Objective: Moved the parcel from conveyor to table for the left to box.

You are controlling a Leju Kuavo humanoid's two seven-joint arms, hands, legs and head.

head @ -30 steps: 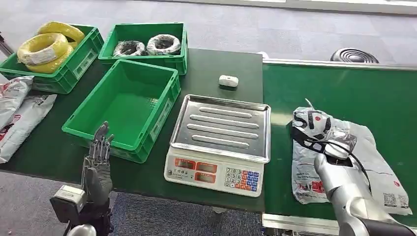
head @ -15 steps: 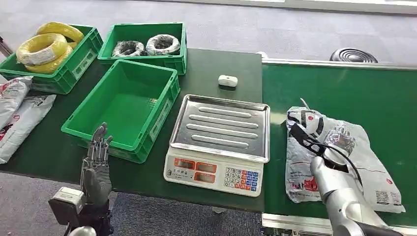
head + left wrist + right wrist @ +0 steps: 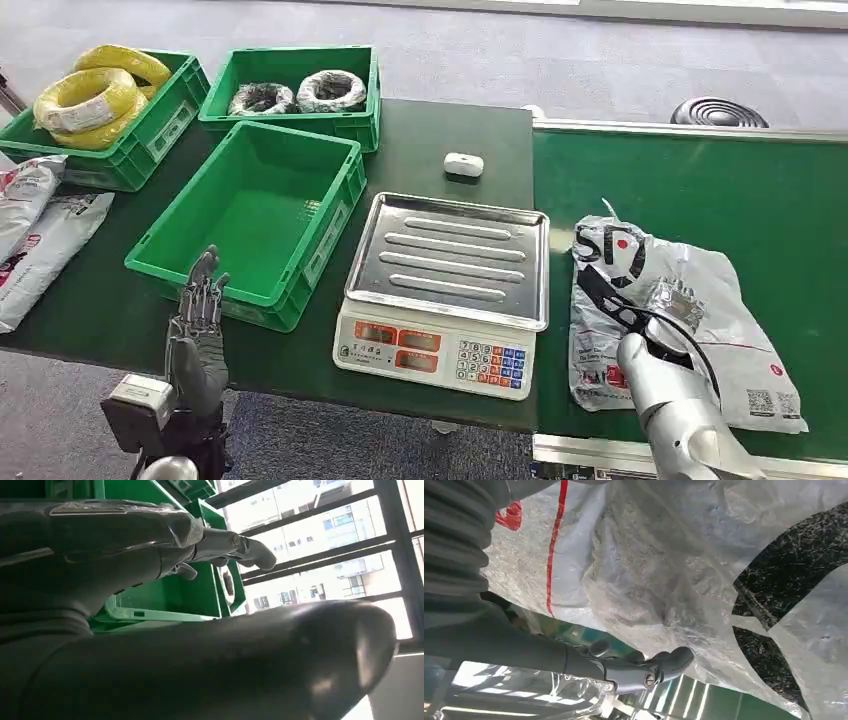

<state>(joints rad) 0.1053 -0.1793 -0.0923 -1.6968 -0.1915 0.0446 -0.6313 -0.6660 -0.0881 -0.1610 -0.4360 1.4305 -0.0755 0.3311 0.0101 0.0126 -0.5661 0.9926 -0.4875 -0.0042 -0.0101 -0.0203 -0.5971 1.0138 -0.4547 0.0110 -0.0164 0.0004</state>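
The crumpled white-and-grey plastic parcel bag (image 3: 668,318) lay on the green conveyor belt (image 3: 720,190), just right of the steel-topped weighing scale (image 3: 450,290). The right hand (image 3: 668,312) rested on the bag, its fingers open on the plastic. The left hand (image 3: 198,335) stood upright at the dark green tabletop (image 3: 440,135) edge, fingers straight and holding nothing, before the empty green plastic crate (image 3: 250,215).

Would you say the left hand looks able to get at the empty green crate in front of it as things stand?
Probably yes: the left hand is raised, holding nothing, just before the crate's near wall, with nothing between them.
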